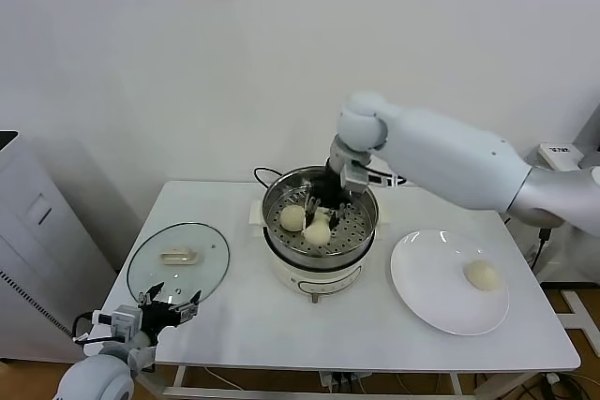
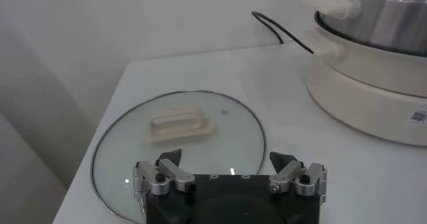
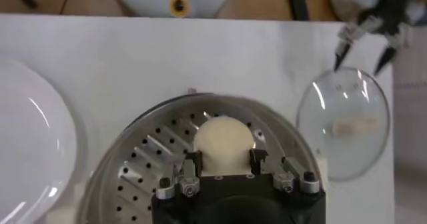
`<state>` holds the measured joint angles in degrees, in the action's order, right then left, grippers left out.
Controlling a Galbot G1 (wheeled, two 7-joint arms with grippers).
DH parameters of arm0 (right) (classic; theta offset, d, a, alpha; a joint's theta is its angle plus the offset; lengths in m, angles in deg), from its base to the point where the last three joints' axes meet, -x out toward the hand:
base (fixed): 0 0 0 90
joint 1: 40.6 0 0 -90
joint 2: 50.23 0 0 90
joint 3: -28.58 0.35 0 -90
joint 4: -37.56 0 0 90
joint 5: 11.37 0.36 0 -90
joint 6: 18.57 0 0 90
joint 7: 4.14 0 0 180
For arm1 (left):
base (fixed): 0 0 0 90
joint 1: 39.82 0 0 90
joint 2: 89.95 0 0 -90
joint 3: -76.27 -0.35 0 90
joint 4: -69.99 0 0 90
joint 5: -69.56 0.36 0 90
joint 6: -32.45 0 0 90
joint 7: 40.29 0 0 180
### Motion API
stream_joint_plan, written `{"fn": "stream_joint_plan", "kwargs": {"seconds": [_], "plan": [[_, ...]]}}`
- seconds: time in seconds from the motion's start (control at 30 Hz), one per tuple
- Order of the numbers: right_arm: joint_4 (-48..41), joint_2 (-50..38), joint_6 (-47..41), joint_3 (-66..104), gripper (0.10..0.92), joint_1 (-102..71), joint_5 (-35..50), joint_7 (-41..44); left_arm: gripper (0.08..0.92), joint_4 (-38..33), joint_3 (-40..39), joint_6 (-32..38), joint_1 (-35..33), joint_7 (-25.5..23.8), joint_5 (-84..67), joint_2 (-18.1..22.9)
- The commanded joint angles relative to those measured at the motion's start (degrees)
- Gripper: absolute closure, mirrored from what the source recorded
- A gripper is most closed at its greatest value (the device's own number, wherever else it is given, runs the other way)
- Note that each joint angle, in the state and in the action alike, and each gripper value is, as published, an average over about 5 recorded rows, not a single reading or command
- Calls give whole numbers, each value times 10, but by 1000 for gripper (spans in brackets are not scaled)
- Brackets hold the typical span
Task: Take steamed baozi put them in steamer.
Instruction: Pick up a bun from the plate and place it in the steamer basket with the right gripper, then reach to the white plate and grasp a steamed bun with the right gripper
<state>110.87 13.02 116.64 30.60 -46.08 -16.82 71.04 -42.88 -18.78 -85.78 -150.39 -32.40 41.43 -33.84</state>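
Right end effector closed on a steamed baozi inside the steamer. Soft, light dough, easily dented; better gripped gently across the round sides. Left end effector open, idle over the glass lid.

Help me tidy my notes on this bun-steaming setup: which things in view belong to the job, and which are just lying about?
Part of the job:
- steamer, holding baozi
- the baozi gripped by the right gripper over the basket
- the baozi on the plate
- white plate

Lying about:
- glass lid on the table
- left gripper, open, idle near the lid
- black power cord
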Motion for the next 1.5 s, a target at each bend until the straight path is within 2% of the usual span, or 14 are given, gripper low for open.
{"fn": "stream_joint_plan", "kwargs": {"seconds": [0.03, 0.33, 0.57, 0.7, 0.8, 1.0, 1.2, 1.5], "plan": [[8, 14, 33, 18, 567, -62, -91, 0, 177, -2, 1, 0, -1, 0, 1, 0], [2, 9, 22, 41, 553, -98, -115, -8, 177, -4, 3, 1, -5, 0, 1, -2], [-5, 6, 7, 64, 376, -91, -117, -11, 177, -5, 6, 1, -8, 0, 1, -2], [-37, 5, -7, 89, 261, -64, -106, -7, 177, -7, 6, 1, -9, 0, 1, -2], [-77, 4, -15, 116, 214, -41, -98, 1, 177, -7, 7, 1, -9, 0, 1, -2], [-170, -23, -56, 123, 203, 16, -50, 25, 177, -8, 7, 1, -9, 0, 1, -3], [-240, -79, -158, 77, 203, 54, -3, 48, 177, -9, 7, 0, -7, 1, 1, -2], [-327, -138, -237, 55, 203, 28, 12, 61, 177, -6, 8, 0, -3, 1, -3, -4]]}}
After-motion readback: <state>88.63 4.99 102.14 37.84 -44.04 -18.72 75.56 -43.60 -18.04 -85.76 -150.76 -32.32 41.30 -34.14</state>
